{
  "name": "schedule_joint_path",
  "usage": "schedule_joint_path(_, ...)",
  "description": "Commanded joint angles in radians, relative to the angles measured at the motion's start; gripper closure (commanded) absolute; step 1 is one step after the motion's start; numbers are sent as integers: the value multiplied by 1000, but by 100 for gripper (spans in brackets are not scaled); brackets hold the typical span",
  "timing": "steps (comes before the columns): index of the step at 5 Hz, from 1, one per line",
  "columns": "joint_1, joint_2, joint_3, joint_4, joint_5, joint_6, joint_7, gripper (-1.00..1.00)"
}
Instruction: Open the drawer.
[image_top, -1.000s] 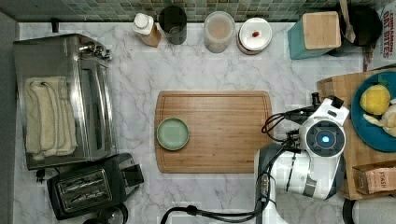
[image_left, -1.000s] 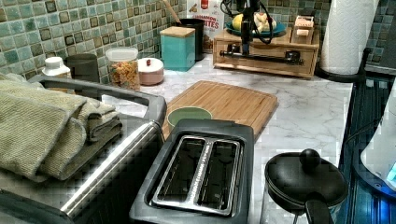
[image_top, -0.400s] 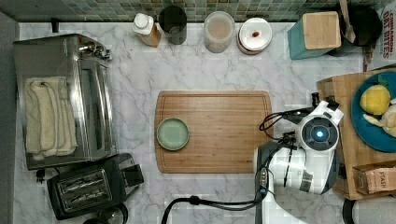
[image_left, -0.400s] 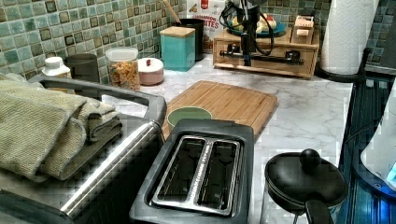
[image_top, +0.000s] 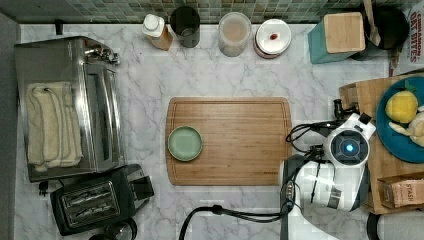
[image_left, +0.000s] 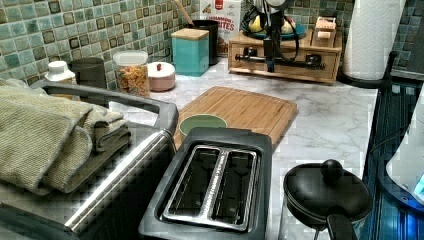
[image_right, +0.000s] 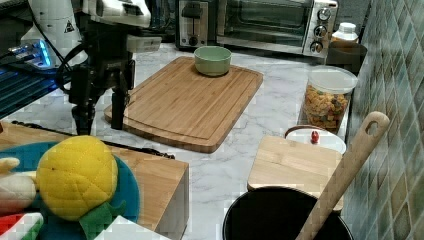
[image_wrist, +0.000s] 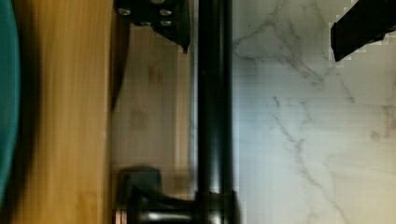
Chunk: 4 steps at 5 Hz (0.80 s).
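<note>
Our gripper (image_wrist: 261, 28) is spread, one finger behind the drawer's black bar handle (image_wrist: 214, 116) and one on the marble side, so we should settle lower, pinch the bar squarely near its post, and pull straight out over the counter (image_top: 225, 75). The drawer (image_left: 285, 62), smooth light wood under a round metal bar, sits at the counter's far edge in the left view.

White rounded link shells with dark joint seams are seen on the arm (image_top: 325, 185). A round blue-lit indicator is set in a dark ring on the top cap. Black cables are looped beside the wrist; a thick black cable is trailed from the base. The gripper (image_right: 101, 102) is black, with silver screw heads on one finger (image_wrist: 156, 14).
</note>
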Motion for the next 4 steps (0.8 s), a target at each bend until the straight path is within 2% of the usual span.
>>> schedule_joint_path(1, -76, 69, 41, 88, 182, 23, -130, -100)
schedule_joint_path(2, -87, 129, 69, 94, 284, 56, -193, -100)
schedule_joint_path(3, -66, 140, 65, 71, 302, 81, -147, -100)
schedule_joint_path(4, -23, 118, 50, 50, 278, 57, -107, -100)
